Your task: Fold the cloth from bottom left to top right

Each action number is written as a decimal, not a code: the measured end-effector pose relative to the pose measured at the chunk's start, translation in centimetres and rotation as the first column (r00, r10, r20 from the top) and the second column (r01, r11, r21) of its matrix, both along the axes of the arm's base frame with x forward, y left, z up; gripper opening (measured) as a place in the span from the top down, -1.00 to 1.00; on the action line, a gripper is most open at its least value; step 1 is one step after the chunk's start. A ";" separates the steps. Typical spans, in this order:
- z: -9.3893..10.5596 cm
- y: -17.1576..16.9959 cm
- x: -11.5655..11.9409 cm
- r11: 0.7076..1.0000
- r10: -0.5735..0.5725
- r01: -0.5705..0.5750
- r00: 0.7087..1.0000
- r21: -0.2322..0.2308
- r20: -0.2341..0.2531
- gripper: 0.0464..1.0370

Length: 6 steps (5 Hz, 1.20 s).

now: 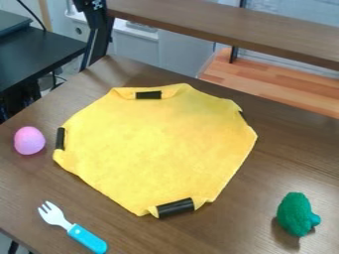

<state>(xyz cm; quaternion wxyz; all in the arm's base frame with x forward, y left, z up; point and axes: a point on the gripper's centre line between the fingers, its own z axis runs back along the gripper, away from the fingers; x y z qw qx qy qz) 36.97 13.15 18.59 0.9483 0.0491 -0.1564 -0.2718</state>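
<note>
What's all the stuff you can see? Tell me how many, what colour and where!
Cloth: one, yellow, middle of the table
Strips: four, black, round the cloth's edges
Egg-shaped toy: one, pink-purple, left
Fork: one, pale with blue handle, bottom left
Lumpy toy: one, green, bottom right
Table: one, brown, underneath
Shelf: one, brown, across the top
Wooden surface: one, light brown, behind
Side table: one, black, upper left
Probably robot arm: one, black, top left
</note>
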 end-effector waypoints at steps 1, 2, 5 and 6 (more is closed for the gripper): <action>-1.6 -0.1 0.0 1.000 0.010 -0.011 0.999 -0.026 -0.037 -0.93; -5.4 1.1 -1.4 0.955 0.241 -0.259 0.962 -0.145 -0.128 -0.93; -13.3 5.0 -5.5 0.592 0.695 -0.723 0.682 -0.357 -0.227 -0.93; -14.4 5.4 -5.3 0.547 0.729 -0.754 0.643 -0.365 -0.236 -0.93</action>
